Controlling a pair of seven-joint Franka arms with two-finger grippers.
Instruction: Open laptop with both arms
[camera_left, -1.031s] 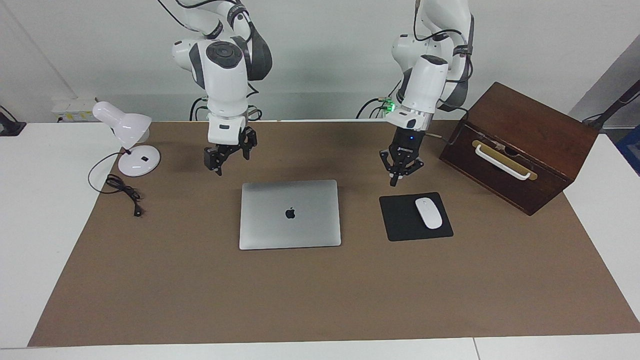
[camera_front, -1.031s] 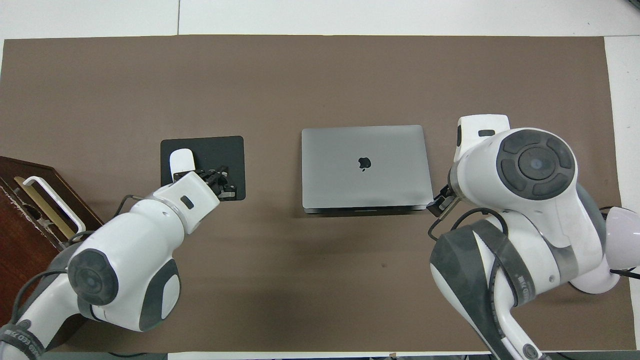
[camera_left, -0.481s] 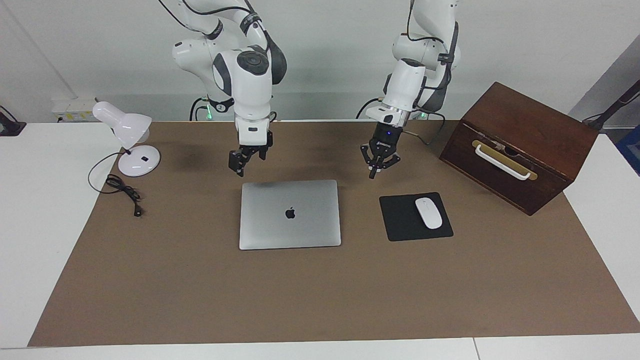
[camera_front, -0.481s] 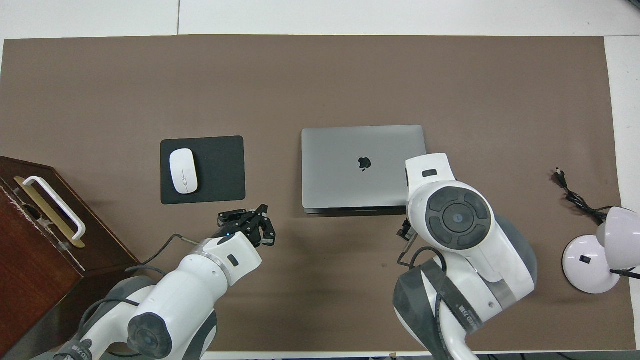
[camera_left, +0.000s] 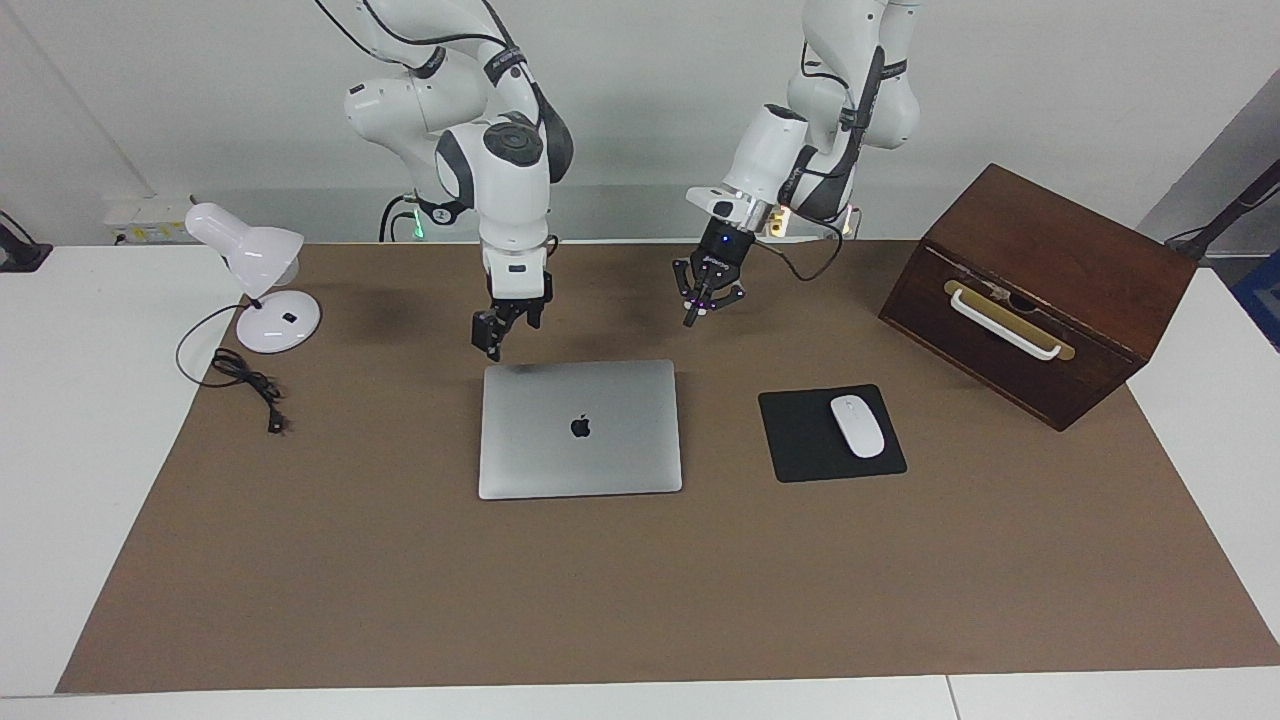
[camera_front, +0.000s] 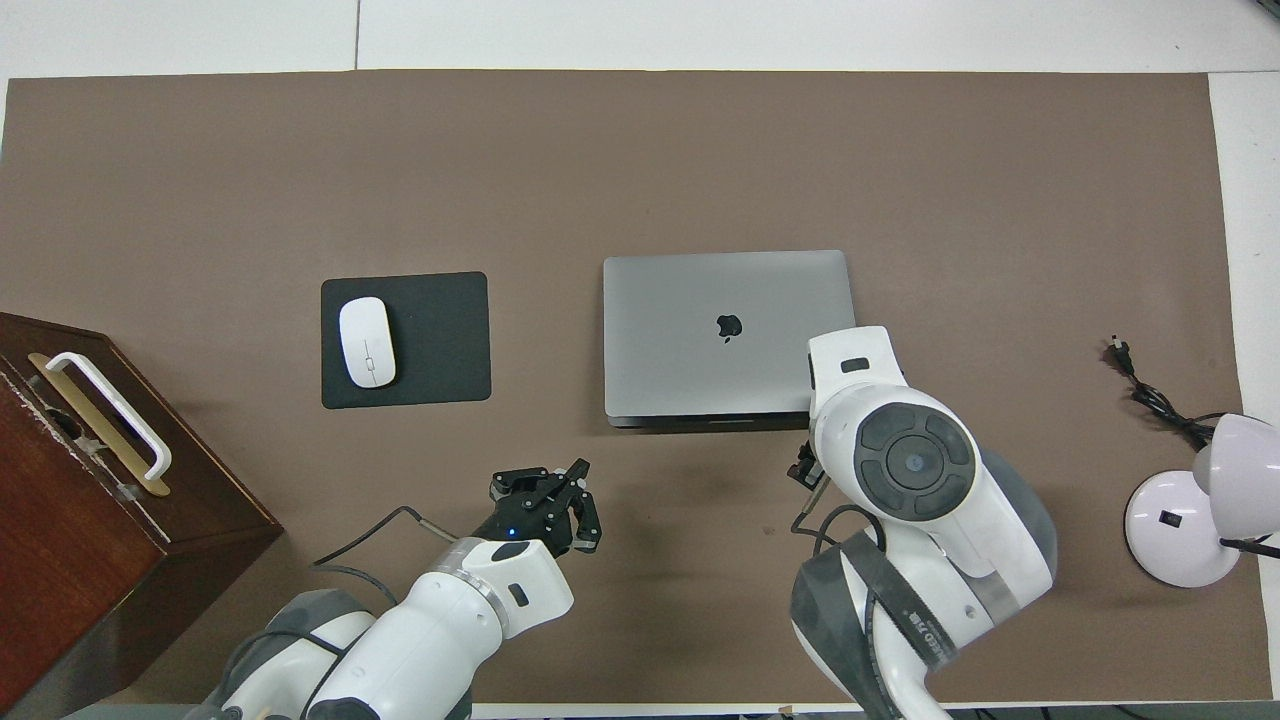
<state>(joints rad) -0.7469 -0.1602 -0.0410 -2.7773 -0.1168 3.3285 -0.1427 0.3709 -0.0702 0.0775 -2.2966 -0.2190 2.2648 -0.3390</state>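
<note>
Laptop (camera_left: 580, 428) lies flat on the brown mat (camera_left: 640, 600) that covers the desk (camera_left: 60, 450), about mid-desk, lid shut, dark logo facing up. Neither arm touches it.

Right gripper (camera_left: 497, 335) hangs over the mat just off the laptop's edge nearest the robots, at the corner toward the right arm's end. Pointed downward. In the overhead view (camera_front: 806, 470) it is mostly hidden under the arm's own wrist. Its fingers are spread.

Left gripper (camera_left: 705, 295) hangs over bare mat, off the laptop's other robot-side corner and lower above the mat than the right one. It is tilted, tips aimed down toward the laptop. The fingers are closed, holding nothing.

Mouse pad (camera_left: 800, 440), black, lies beside the laptop toward the left arm's end; a white mouse (camera_left: 857, 426) rests on it, on the half away from the laptop.

Wooden box (camera_left: 1040, 290), dark brown, sits at the left arm's end of the desk, tipped so one face slopes. A white handle (camera_left: 1003, 324) on a brass plate is on that sloping face. Closed; contents not visible.

Desk lamp (camera_left: 255, 285), white, stands at the right arm's end, its black cord (camera_left: 245, 380) loose on the mat.
</note>
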